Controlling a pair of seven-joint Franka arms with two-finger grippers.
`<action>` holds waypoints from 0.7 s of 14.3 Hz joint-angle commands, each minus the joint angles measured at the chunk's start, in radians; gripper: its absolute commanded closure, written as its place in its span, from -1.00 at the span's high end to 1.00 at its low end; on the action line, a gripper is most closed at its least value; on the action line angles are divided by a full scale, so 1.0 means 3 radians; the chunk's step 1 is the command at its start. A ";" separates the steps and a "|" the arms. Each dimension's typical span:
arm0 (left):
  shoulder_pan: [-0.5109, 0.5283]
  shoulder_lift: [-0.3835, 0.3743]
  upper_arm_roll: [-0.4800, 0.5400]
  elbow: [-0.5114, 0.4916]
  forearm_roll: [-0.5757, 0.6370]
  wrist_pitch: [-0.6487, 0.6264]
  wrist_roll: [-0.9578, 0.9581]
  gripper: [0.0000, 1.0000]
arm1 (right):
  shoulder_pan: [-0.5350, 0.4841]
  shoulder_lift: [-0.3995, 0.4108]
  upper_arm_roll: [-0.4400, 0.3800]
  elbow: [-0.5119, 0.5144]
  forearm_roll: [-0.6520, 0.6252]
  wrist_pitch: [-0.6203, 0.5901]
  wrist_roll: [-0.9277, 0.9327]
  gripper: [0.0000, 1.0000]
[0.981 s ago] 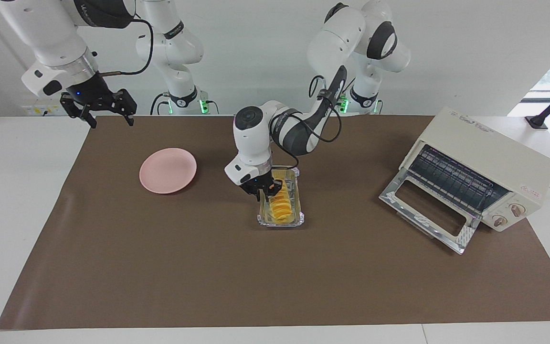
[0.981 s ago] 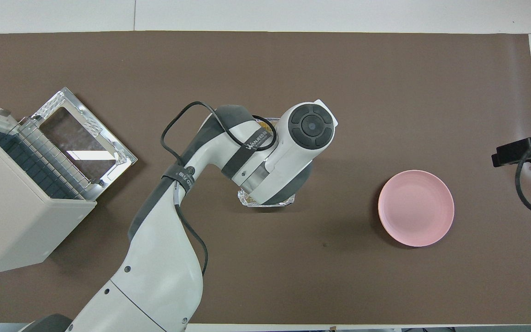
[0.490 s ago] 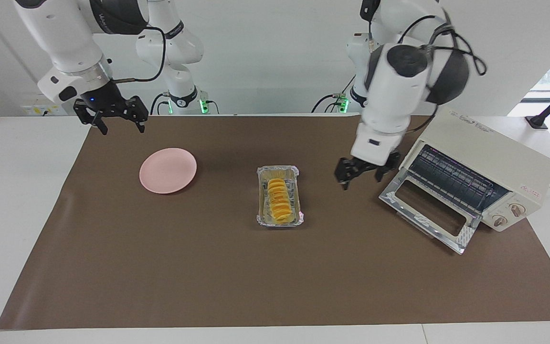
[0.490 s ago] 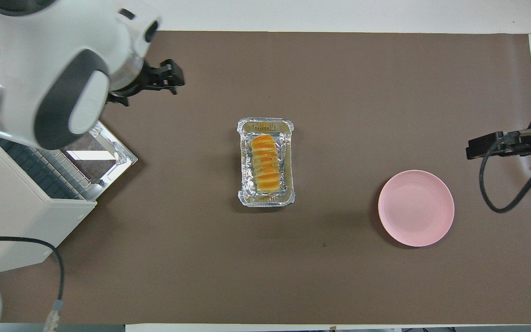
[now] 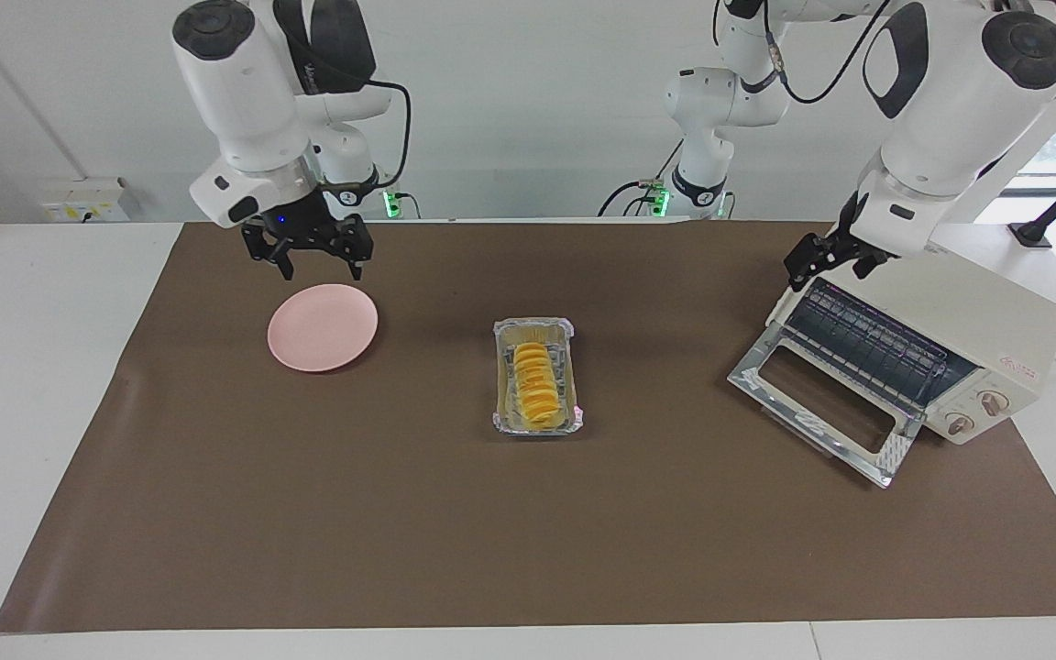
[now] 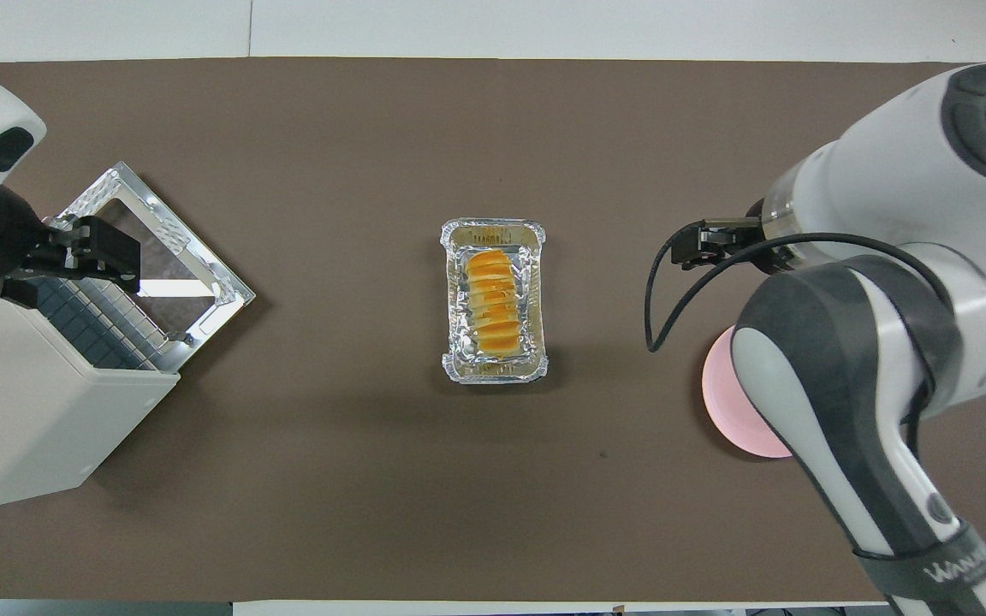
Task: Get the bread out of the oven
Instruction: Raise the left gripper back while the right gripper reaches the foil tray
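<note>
Bread [image 5: 536, 386] in foil tray [image 5: 503, 420], mid-mat; right end effector [image 5: 316, 258] wide above mat beside plate [image 5: 322, 327]; left end effector [image 5: 830, 259] spread at oven [image 5: 950, 312] top edge

Below and to one side of your right gripper [image 5: 318, 258] sits the pink plate [image 5: 322, 327], and the mat between it and the foil tray [image 5: 537, 376] lies bare, so you can pass low there. The tray's walls ring the bread [image 5: 536, 382] (approach it from above). Your left gripper [image 5: 829, 258] hangs over the oven [image 5: 931, 339], at its top front edge; below it the dropped door [image 5: 826, 403] juts onto the mat and the wire rack [image 5: 867, 342] fills the mouth. Between door and tray the mat is open.
</note>
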 commanded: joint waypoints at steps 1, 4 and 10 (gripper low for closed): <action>0.0100 -0.0294 -0.0010 -0.0432 0.0010 0.0325 0.0233 1.00 | 0.0364 0.0243 -0.0012 0.0019 -0.0001 0.0286 0.0610 1.00; 0.0192 -0.0263 -0.0117 -0.0355 -0.0026 0.0178 0.0265 1.00 | 0.0538 0.0397 -0.0012 -0.0006 -0.0006 0.0426 0.0801 1.00; 0.0493 -0.0283 -0.0351 -0.0390 -0.0026 0.0157 0.0265 1.00 | 0.0825 0.0975 -0.0017 0.0014 -0.0088 0.0834 0.1083 1.00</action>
